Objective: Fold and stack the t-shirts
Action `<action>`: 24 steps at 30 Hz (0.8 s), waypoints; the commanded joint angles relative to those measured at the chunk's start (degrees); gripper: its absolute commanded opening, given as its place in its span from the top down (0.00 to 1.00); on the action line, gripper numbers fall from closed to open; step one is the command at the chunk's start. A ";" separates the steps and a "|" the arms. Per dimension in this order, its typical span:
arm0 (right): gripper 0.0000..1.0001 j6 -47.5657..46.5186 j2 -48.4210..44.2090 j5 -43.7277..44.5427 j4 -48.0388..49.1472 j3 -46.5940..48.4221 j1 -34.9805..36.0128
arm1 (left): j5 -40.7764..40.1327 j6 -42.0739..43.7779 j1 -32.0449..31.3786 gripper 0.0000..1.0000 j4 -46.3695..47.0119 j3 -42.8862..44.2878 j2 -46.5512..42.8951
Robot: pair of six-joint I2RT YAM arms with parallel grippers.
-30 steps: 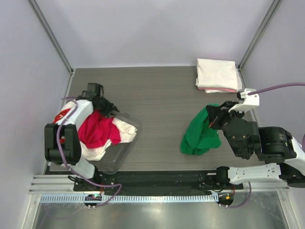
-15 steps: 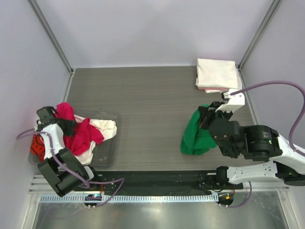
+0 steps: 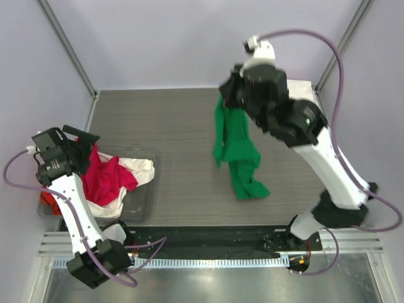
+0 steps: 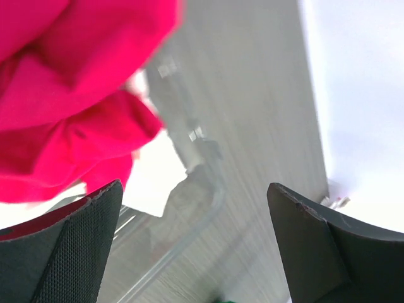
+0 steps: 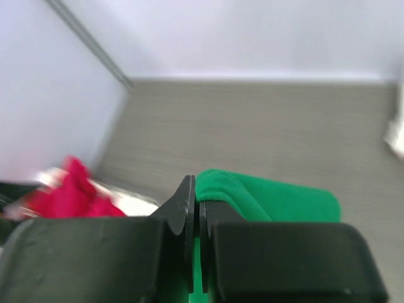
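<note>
My right gripper (image 3: pixel 227 95) is raised high over the back middle of the table and shut on the top edge of the bright green t-shirt (image 3: pixel 238 148). The shirt hangs down long, with its lower end bunched on the table. In the right wrist view the jaws (image 5: pixel 196 203) are pressed together on a fold of the green t-shirt (image 5: pixel 268 201). My left gripper (image 3: pixel 81 144) is open and holds nothing, above the left end of the bin. Below it lies a magenta-red t-shirt (image 3: pixel 104 180) (image 4: pixel 63 95) beside a white t-shirt (image 3: pixel 137 169).
The clear plastic bin (image 3: pixel 148 189) (image 4: pixel 211 205) stands at the front left with the shirts heaped in it. A red printed shirt (image 3: pixel 47 201) shows at its left end. Metal frame posts rise at the back corners, with a rail along the near edge.
My right arm swung up and toward the back centre, lifting the green t-shirt so it hangs. My left gripper opened and let go of the bin, which has shifted left.
</note>
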 commanded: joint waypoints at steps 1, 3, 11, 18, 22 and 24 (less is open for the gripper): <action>0.99 -5.74 17.10 -23.41 -2.16 36.03 -4.46 | -0.73 3.68 -2.62 0.04 -2.91 3.83 -3.39; 0.99 -3.47 20.35 -30.36 -3.01 48.74 -7.87 | -0.64 4.65 -4.03 0.06 -2.82 5.76 -3.84; 0.99 3.56 -14.33 -16.70 15.89 -14.97 -14.30 | -0.65 7.03 -7.02 0.09 -3.70 8.85 -4.28; 0.00 12.52 -32.99 -6.30 9.66 -51.11 -24.94 | 1.03 6.24 -8.78 0.11 -1.24 5.43 -5.50; 0.00 15.87 -31.51 -14.18 9.21 -55.44 -25.65 | 0.85 6.06 -11.76 0.12 0.16 2.88 -6.30; 0.05 17.45 -30.19 -23.94 13.93 -59.30 -24.60 | -1.60 6.15 -15.89 0.12 0.78 1.38 -6.48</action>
